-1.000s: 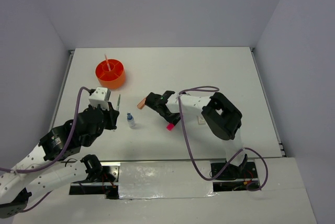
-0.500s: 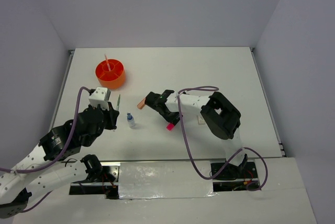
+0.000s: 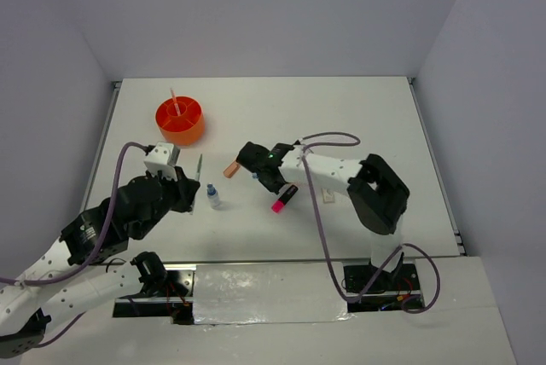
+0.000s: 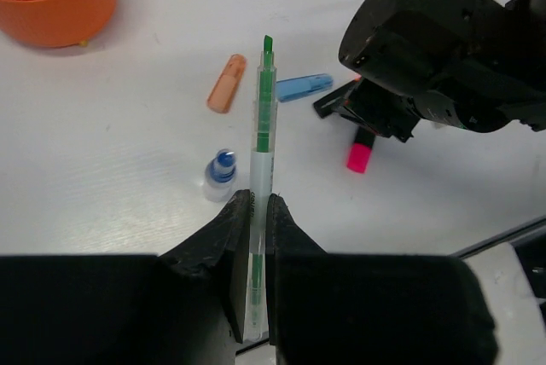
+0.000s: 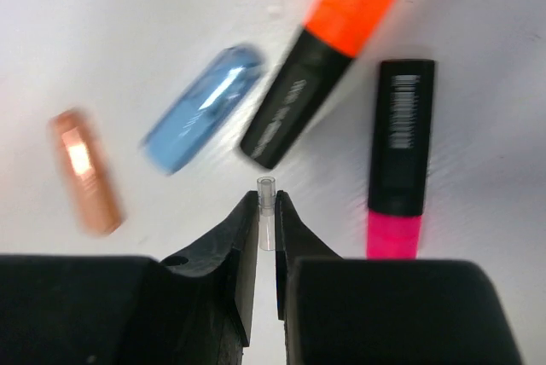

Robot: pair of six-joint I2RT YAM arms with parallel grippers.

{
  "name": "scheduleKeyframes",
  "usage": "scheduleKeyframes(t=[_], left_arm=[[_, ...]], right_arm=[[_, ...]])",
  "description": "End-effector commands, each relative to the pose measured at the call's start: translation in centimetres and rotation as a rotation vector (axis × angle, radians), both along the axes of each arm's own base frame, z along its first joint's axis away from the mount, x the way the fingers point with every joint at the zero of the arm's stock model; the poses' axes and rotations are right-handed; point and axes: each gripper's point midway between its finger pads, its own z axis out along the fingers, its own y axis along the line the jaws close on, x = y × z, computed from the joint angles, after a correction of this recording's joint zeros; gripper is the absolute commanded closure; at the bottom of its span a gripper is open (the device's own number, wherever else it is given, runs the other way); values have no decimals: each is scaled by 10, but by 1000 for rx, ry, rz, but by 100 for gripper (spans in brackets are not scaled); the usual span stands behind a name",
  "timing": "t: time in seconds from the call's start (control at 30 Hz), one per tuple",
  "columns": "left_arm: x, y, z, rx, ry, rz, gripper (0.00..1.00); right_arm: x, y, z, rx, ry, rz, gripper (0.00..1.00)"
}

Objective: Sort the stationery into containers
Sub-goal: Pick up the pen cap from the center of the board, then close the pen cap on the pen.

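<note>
The white table [image 3: 384, 126] fills the middle of the overhead view, with the left arm [image 3: 94, 233] coming up from the lower left corner and the right arm [image 3: 375, 190] folded at centre right. The round orange organiser [image 3: 181, 135] sits in the upper left part of the table, well apart from both grippers, with a thin orange pen [image 3: 173, 98] standing upright in it.

The left gripper [image 4: 258, 207] is clamped on the green pen [image 4: 263, 126]. In its wrist view the jaws press the pen's lower end from both sides, and the pen points straight up the frame above the tabletop.

The right gripper [image 5: 266, 224] sits near the table's centre, low over a cluster of loose items. Its jaws are pinched together on a small clear tube [image 5: 266, 211] whose end pokes out past the fingertips.

In the right wrist view the orange-capped highlighter [image 5: 316, 66] lies slanted at upper centre. The pink-capped highlighter [image 5: 399, 169] lies just right of it, cap toward the bottom of the frame. The two are near each other, but I cannot tell whether they touch.

The light-blue piece [image 5: 203, 109] lies left of the orange-capped highlighter, blurred, and the salmon piece [image 5: 85, 169] is further left, apart from it.

The blue-capped bottle [image 4: 220, 175] stands upright on the table just left of the green pen in the left wrist view, below the salmon piece.
</note>
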Motion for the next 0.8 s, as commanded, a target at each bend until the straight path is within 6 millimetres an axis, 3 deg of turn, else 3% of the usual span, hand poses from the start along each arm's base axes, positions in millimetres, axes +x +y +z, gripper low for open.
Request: scheduleKeyframes(t=[0.0,0.03,0.07,0.1,0.13,0.17,0.2,0.23,0.27,0.3,0.37,0.4,0.47,0.5,0.6,0.77], left_arm=[[-2,-28,15,-129,-29,-97,95],[-2,-40,26,-188,-55,-136,95],[-4,-49,27,-223,-53,-171,96],[-10,-63,21,-250,-33,-239,96],[-10,-75,34,-314,-68,-281,96],[-12,-85,35,-338,-69,-322,98],[-19,-96,29,-359,-54,-390,98],[-22,-103,30,-384,-61,-423,98],[-23,-111,44,-446,-107,-458,98],[-29,-118,36,-458,-98,-507,98],[-33,-126,39,-503,-113,-547,98],[-33,-130,44,-535,-138,-565,99],[-39,-137,46,-567,-142,-613,100],[-40,-139,51,-594,-164,-629,100],[-44,-145,56,-638,-182,-671,99],[-46,-151,59,-655,-183,-696,99]], right_arm=[[8,5,73,81,-191,102,100],[14,16,106,170,-289,140,100],[12,17,117,141,-333,262,100],[6,15,115,138,-357,324,100],[10,24,158,186,-499,434,100],[0,23,153,192,-517,516,100],[-2,28,201,297,-671,550,100],[-7,28,217,318,-738,605,100],[-16,22,210,277,-770,686,100],[-27,19,254,372,-906,715,100],[-40,12,269,361,-1001,798,100],[-54,7,300,424,-1100,828,100],[-65,2,313,439,-1174,867,100],[-72,-3,330,469,-1230,870,100],[-87,-4,347,515,-1301,921,100],[-94,-5,352,530,-1332,946,100]])
